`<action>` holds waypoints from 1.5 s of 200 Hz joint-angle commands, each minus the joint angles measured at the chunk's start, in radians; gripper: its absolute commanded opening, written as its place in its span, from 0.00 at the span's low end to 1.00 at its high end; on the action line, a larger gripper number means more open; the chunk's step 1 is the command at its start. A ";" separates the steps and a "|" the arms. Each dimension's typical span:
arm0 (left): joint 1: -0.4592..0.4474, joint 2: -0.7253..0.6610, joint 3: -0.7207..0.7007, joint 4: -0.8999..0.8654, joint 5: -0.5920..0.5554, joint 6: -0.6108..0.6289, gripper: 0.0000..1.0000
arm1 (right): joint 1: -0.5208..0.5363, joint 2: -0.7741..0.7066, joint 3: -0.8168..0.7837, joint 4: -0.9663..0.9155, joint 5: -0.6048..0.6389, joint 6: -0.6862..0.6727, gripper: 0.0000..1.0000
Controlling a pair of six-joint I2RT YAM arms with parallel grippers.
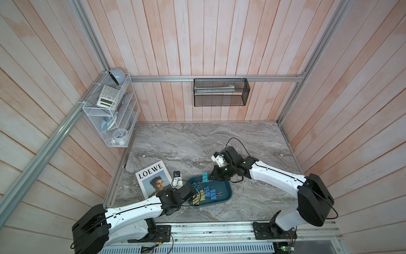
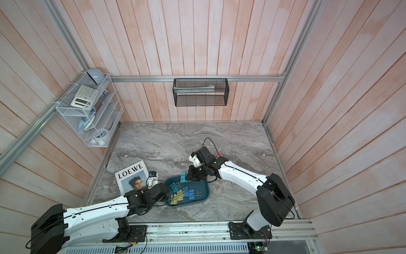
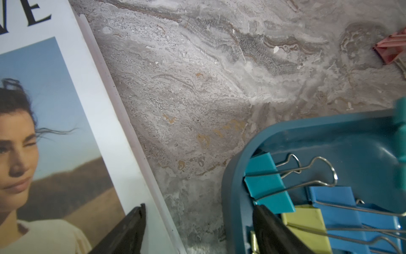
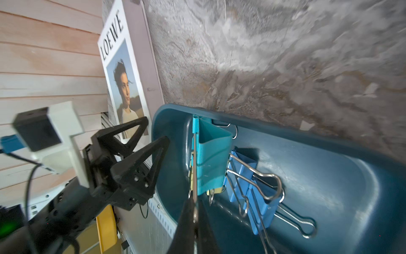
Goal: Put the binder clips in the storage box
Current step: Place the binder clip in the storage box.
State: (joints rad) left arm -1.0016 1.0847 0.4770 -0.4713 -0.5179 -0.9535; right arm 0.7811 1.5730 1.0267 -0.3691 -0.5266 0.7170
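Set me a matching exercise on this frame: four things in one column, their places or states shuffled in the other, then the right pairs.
Column A
1. right gripper
2. left gripper
3. pink clip
4. yellow clips

Column B
a. lying in the box
b. open, holding nothing
c. on the table, outside the box
d. shut on the wire handle of a teal clip

Pairs: 1-d; 2-b; 3-c; 4-a
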 commanded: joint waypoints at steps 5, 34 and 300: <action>0.006 0.018 -0.008 -0.001 0.050 -0.004 0.82 | 0.013 0.061 0.043 0.041 -0.038 -0.041 0.00; 0.006 0.009 -0.009 -0.008 0.047 -0.005 0.82 | 0.015 0.112 0.075 0.015 -0.031 -0.091 0.00; 0.006 0.010 -0.009 -0.008 0.045 -0.004 0.82 | -0.218 -0.064 0.101 -0.153 -0.088 -0.167 0.37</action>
State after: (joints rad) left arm -1.0016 1.0847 0.4770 -0.4709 -0.5209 -0.9535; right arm 0.6724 1.6291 1.1458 -0.4503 -0.6064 0.5488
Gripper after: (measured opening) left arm 0.821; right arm 0.369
